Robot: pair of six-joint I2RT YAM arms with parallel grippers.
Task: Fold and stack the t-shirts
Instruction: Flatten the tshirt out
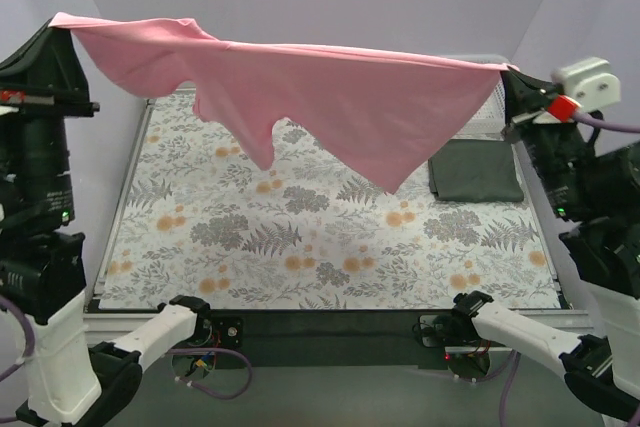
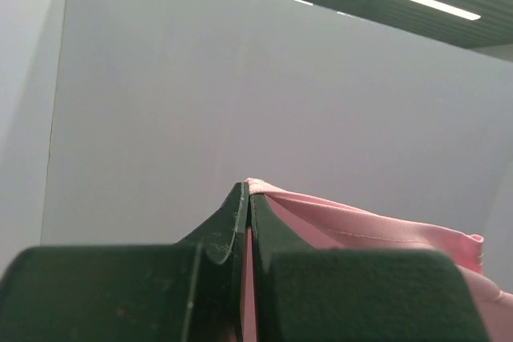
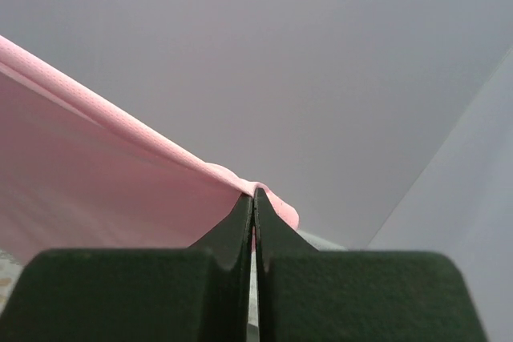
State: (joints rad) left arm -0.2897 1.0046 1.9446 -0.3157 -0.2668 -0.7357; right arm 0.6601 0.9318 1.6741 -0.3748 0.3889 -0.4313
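Observation:
A light pink t-shirt (image 1: 330,92) hangs stretched in the air across the whole width of the table, its lower edge drooping in points. My left gripper (image 1: 58,23) is shut on its left corner, high at the far left. My right gripper (image 1: 508,71) is shut on the other corner at the far right. In the left wrist view the pink t-shirt (image 2: 377,230) runs off to the right from the left gripper (image 2: 248,190). In the right wrist view the pink t-shirt (image 3: 96,174) spreads left of the right gripper (image 3: 254,194). A dark green t-shirt (image 1: 476,169), folded flat, lies at the table's right.
The floral table cloth (image 1: 300,237) covers the table. A white mesh basket (image 1: 490,112) sits at the back right behind the green tee, partly hidden by the pink cloth. Grey walls enclose the back and both sides.

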